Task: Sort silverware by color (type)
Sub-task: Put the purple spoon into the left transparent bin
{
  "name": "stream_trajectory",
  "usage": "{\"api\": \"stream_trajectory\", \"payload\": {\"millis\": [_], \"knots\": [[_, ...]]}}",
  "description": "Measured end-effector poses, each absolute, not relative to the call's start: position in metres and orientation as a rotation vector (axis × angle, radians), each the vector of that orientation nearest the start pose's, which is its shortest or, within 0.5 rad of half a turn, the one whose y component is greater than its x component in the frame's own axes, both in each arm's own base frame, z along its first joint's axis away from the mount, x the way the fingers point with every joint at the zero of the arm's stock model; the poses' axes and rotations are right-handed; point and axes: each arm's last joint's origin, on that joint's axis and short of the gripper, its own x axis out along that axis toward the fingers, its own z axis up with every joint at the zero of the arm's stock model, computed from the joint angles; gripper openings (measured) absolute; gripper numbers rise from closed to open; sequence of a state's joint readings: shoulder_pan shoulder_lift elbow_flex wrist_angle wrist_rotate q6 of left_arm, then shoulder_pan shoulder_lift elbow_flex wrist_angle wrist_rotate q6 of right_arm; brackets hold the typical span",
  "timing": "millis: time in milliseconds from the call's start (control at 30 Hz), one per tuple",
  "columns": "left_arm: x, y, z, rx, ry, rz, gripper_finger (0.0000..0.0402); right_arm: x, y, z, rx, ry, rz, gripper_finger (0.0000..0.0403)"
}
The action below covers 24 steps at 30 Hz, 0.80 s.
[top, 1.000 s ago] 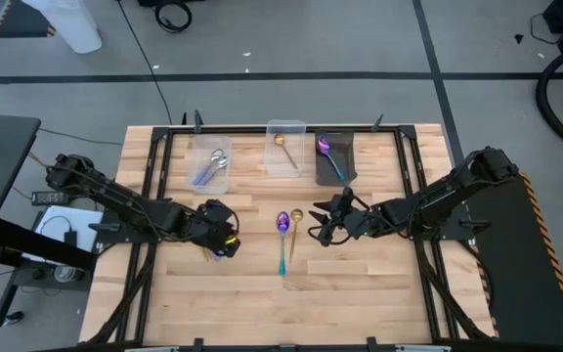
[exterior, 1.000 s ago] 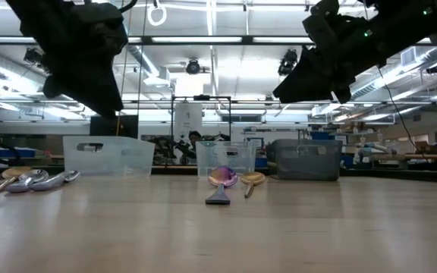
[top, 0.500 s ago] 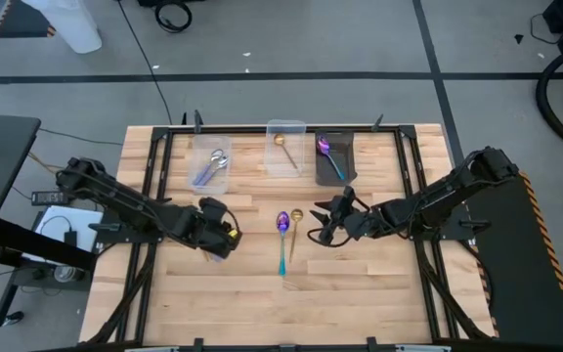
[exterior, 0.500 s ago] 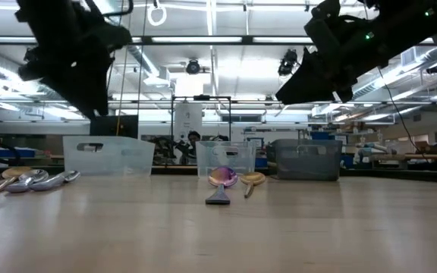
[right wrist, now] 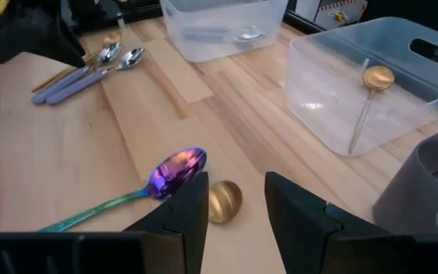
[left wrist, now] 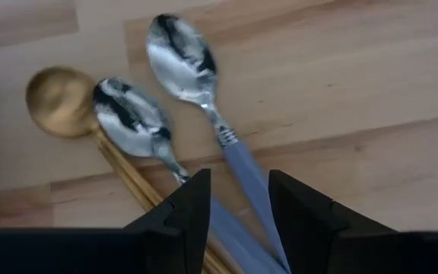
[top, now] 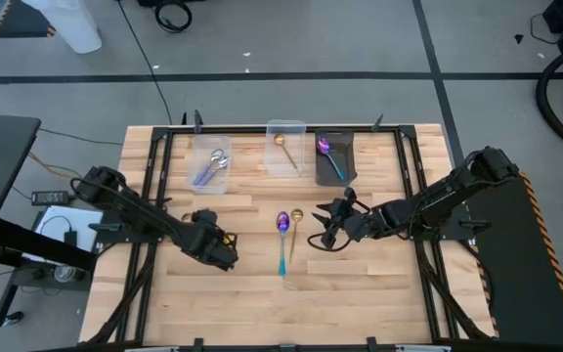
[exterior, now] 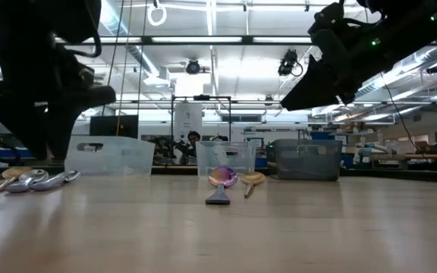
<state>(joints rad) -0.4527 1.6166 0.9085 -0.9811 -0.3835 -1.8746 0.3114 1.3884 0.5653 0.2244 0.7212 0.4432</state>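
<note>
Left wrist view gives what the high view hides: under the left gripper lie two silver spoons w/ blue-grey handles and one gold spoon, bowls close together, handles running back beneath the fingers. Fingers spread, nothing between them. In the high view this gripper sits over the worktop's left half, toward the front edge, covering that cluster; the low view shows the same spoons flat at the far left of the worktop.

Right wrist view shows an iridescent purple-blue spoon w/ teal handle, and just beside its bowl a second gold spoon, both on bare wood near mid-worktop. Right gripper hovers over them, fingers apart, holding nothing; from above it sits just right of that pair.

Along the back edge: left clear bin has silver spoons, middle clear bin one gold spoon leaning on its wall, dark bin a purple-blue spoon w/ teal handle. The low view shows only the bins' walls; contents hard to make out there.
</note>
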Motion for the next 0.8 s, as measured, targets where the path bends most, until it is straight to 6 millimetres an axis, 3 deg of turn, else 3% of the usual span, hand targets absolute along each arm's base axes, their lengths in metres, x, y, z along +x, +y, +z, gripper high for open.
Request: {"api": "stream_trajectory", "payload": {"millis": [367,800], "knots": [[0.235,-0.092,0.153,-0.860,0.931,1.256,0.0146,0.246,0.059,0.167,0.151,0.389,-0.492,0.0140],[0.244,-0.087,0.127,-0.812,1.028,1.303,0.0142,0.247,0.059,0.169,0.146,0.378,-0.482,0.0140]]}}
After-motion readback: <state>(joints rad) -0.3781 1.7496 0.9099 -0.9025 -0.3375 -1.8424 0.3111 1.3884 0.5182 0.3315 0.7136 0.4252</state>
